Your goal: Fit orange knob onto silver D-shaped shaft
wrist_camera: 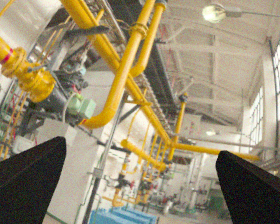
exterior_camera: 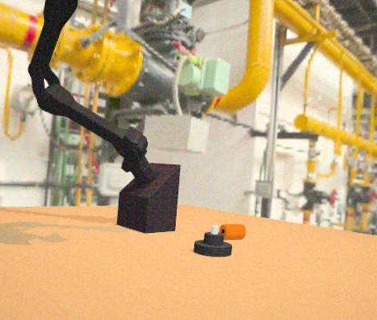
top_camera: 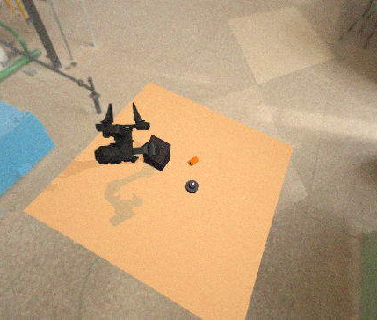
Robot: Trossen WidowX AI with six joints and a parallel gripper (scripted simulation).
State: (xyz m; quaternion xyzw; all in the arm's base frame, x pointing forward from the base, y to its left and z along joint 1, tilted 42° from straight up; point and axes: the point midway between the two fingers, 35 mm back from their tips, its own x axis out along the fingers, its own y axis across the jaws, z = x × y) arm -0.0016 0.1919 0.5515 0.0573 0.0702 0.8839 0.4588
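Observation:
The orange knob (top_camera: pixel 193 161) (exterior_camera: pixel 234 231) lies on its side on the orange table top, behind the pedestal in the exterior view. A dark hole shows in its end there. The round dark pedestal (top_camera: pixel 189 189) (exterior_camera: pixel 213 250) stands upright on the table. The pale silver shaft (exterior_camera: pixel 214 229) sticks up from its raised middle; its flat side cannot be made out. My gripper (top_camera: pixel 122 105) (wrist_camera: pixel 145 154) is open and empty, high above the table at the back left in the top view. It is out of frame in the exterior view. The wrist view shows neither knob nor pedestal.
The arm's dark block-shaped base (top_camera: pixel 163 154) (exterior_camera: pixel 161 213) stands on the table top (top_camera: pixel 221 246) (exterior_camera: pixel 107 281), left of the knob and pedestal. A blue block-like object (top_camera: pixel 10 154) is beyond the table's left edge in the top view.

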